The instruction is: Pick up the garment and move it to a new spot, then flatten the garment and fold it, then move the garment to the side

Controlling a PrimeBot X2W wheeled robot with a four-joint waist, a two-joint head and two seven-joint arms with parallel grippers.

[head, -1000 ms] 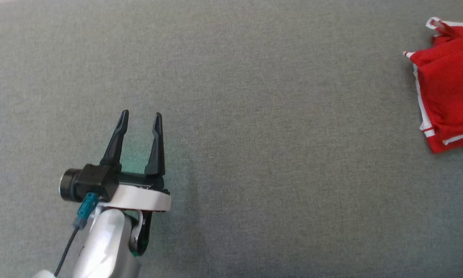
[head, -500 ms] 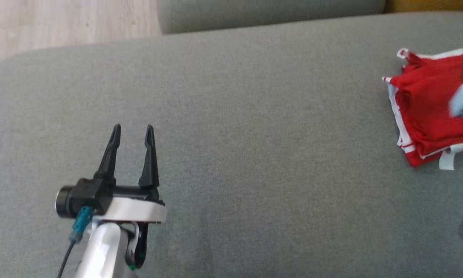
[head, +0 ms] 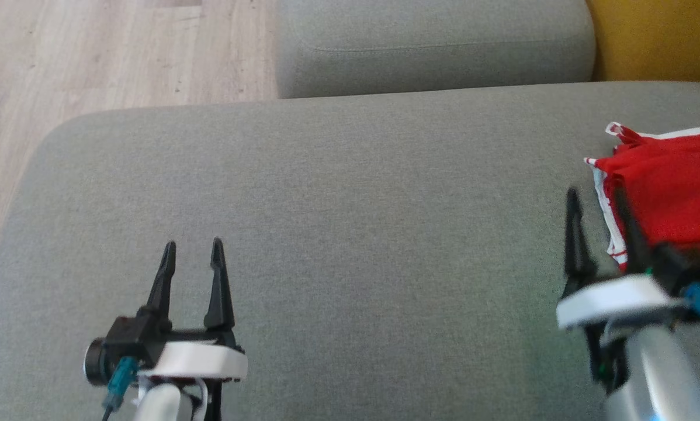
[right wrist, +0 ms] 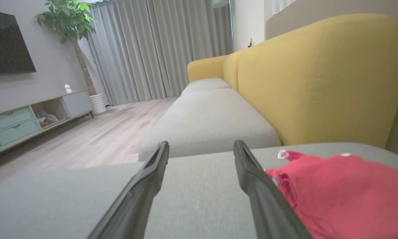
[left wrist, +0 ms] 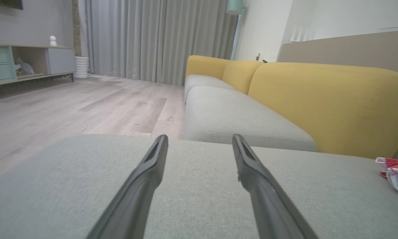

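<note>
While the red garment [head: 671, 175] lay in a compact, roughly folded bundle at the right edge of the grey sofa seat [head: 326, 193], both pairs of jaws stood released and empty, the right pair just beside its white trim. Any retreat was judged best made straight up and clear, lest the jaws snag that trim.

Grey-and-yellow sofa [left wrist: 239, 116] (pale wooden floor [left wrist: 86, 106] beside)
</note>
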